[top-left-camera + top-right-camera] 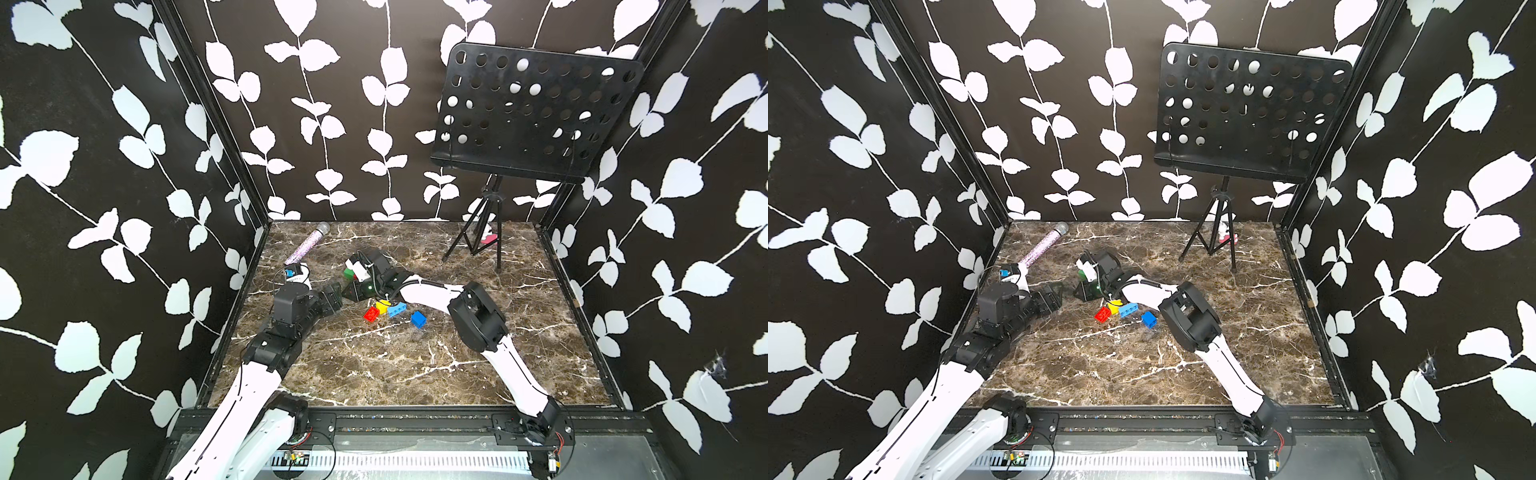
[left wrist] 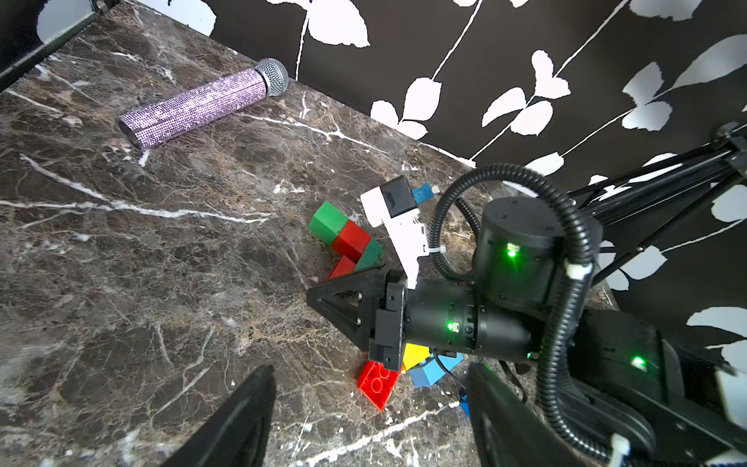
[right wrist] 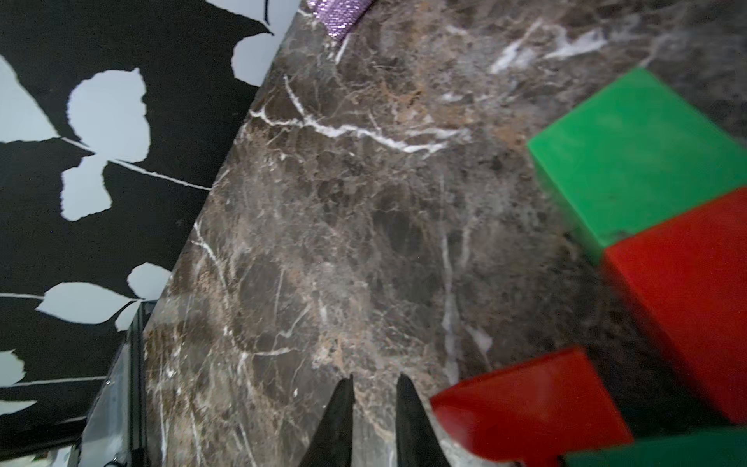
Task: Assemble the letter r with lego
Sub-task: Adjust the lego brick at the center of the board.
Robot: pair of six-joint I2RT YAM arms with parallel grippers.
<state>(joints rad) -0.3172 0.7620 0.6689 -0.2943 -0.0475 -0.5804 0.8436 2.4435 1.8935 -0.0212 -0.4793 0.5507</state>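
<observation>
A joined lego piece lies on the marble table: light green brick [image 2: 329, 220], red brick [image 2: 351, 240], dark green brick [image 2: 370, 252] and a second red brick [image 2: 343, 267]. In the right wrist view it fills the edge: green [image 3: 638, 153], red [image 3: 687, 291]. My right gripper [image 3: 374, 382] sits low beside it, jaws a narrow gap apart with nothing between them. Loose in both top views lie a red brick [image 1: 371, 314], a yellow one [image 1: 382, 307], a light blue one [image 1: 397, 309] and a blue one [image 1: 418, 319]. My left gripper [image 2: 376, 408] stands open and empty, short of the loose red brick [image 2: 378, 384].
A purple glitter microphone [image 1: 305, 247] lies at the back left by the wall. A black music stand [image 1: 528, 112] on a tripod [image 1: 478, 237] occupies the back right, with a small pink object [image 1: 489, 239] at its foot. Patterned walls close three sides.
</observation>
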